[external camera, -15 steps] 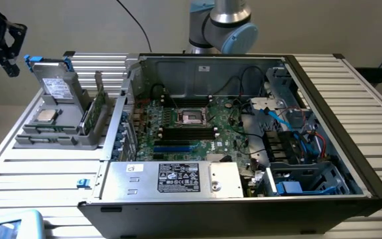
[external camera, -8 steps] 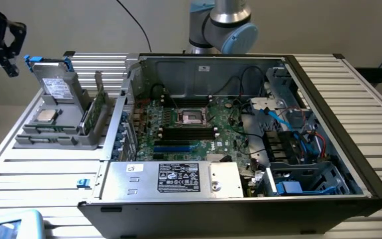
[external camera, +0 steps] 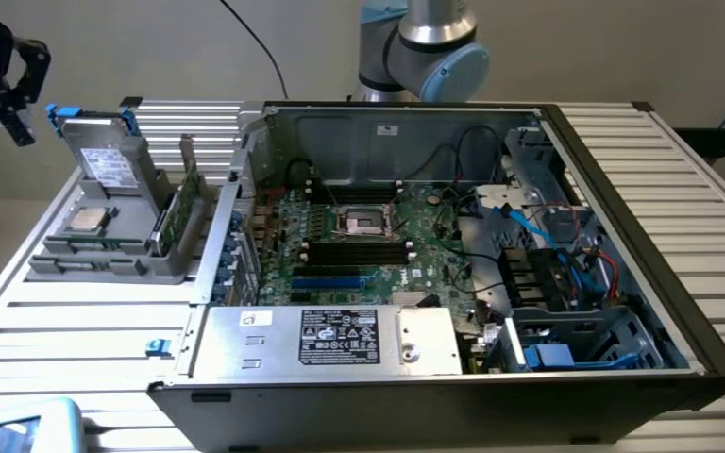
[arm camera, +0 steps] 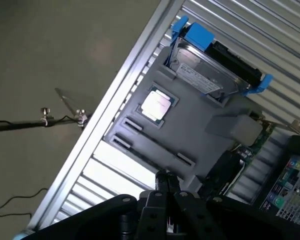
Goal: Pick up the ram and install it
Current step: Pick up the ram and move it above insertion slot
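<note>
Ram well apart from hand

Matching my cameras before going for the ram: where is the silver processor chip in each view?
Exterior view: processor chip flat on the grey holder, at the exterior view's left, beside the hard drive.
Wrist view: processor chip in the holder's square recess.
Shared landmark: the blue-bracketed hard drive.

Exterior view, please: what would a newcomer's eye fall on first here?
An open black computer case dominates the middle, its green motherboard exposed. At the exterior view's left, a grey plastic holder carries a blue-framed silver hard drive and the thin green ram stick, the shut black gripper hanging nearby.
</note>
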Motion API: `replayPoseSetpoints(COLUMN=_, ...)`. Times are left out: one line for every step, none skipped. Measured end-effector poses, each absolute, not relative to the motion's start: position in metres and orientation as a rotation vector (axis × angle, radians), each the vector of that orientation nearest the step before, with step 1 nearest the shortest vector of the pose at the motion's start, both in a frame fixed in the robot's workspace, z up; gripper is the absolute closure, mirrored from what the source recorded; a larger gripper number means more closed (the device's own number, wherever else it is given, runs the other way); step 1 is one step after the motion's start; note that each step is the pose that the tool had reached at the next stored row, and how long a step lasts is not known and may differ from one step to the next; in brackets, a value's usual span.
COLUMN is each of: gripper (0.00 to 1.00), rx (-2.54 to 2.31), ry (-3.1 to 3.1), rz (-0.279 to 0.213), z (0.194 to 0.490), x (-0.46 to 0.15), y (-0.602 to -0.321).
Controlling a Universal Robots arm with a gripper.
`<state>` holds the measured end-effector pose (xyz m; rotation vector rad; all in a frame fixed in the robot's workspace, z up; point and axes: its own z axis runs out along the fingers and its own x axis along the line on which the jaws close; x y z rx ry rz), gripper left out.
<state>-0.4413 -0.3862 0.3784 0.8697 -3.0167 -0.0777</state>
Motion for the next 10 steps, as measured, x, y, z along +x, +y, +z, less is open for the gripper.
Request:
replayPoseSetpoints(gripper=0.89, rx=0.897, ry=-3.008, rz=-0.078, z=0.3784, x=-0.4413, y=-0.3862)
replayPoseSetpoints(gripper=0.89, rx=0.924, ry=-3.0, rz=-0.078, z=0.3784, x=-0.4413, y=-0.3862)
replayPoseSetpoints(gripper=0.89, rx=0.95, ry=-2.991, rz=-0.078, z=0.3784, x=-0.4413, y=-0.3862)
replayPoseSetpoints(gripper=0.89, rx=0.977, ry=-2.982, rz=-0.078, z=0.3784, x=-0.4413, y=-0.3862)
replayPoseSetpoints(gripper=0.89, rx=1.004, ry=-2.972, rz=-0.077, z=0.3784, x=-0.4413, y=-0.3862)
replayPoseSetpoints(gripper=0.89, rx=1.032, ry=-2.962, rz=-0.077, z=0.3784, x=-0.4413, y=-0.3862)
replayPoseSetpoints(gripper=0.89, rx=1.058, ry=-2.953, rz=-0.077, z=0.3784, x=-0.4413, y=-0.3862)
replayPoseSetpoints(gripper=0.89, rx=1.085, ry=-2.942, rz=-0.077, z=0.3784, x=-0.4413, y=-0.3862)
replayPoseSetpoints(gripper=0.89, rx=1.111, ry=-2.932, rz=-0.077, z=0.3784, x=-0.4413, y=-0.3862)
replayPoseSetpoints(gripper=0.89, rx=1.137, ry=-2.922, rz=-0.077, z=0.3784, x=-0.4413, y=-0.3862)
